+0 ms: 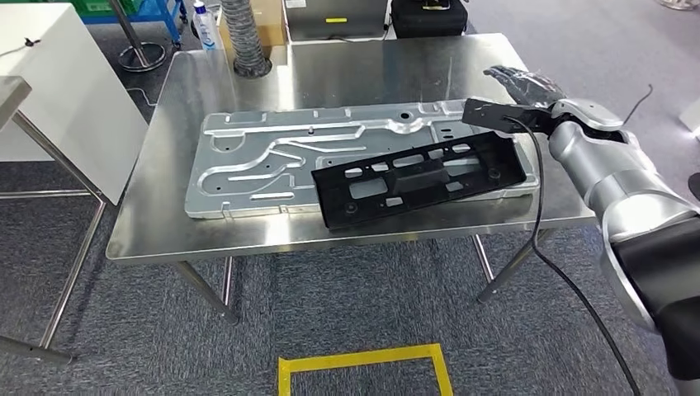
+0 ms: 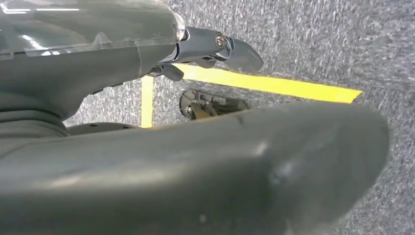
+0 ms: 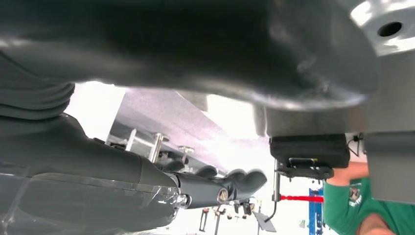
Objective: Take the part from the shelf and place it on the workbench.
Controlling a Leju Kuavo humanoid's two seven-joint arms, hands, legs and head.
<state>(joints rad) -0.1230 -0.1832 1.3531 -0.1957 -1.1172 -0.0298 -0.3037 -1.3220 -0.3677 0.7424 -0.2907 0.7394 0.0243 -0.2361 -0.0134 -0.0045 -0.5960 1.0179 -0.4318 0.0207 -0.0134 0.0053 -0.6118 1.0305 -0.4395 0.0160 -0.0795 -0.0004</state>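
Observation:
A long black plastic part [image 1: 421,177] with several cut-outs lies on a large silver stamped metal panel [image 1: 256,157] on the steel workbench. My right hand [image 1: 522,82] hovers past the part's far right end, fingers stretched out and holding nothing. In the right wrist view its fingers [image 3: 220,188] are apart from the thick thumb, with the bench surface behind. My left hand [image 2: 195,147] hangs over the carpet floor, its thumb and fingers [image 2: 220,46] apart and nothing between them.
A white table [image 1: 58,82] stands at the left. A grey ribbed hose [image 1: 243,37], a spray bottle [image 1: 206,25] and a black case [image 1: 429,16] sit beyond the bench's far edge. Yellow floor tape [image 1: 363,367] marks the carpet in front. A person's green sleeve [image 3: 362,205] is nearby.

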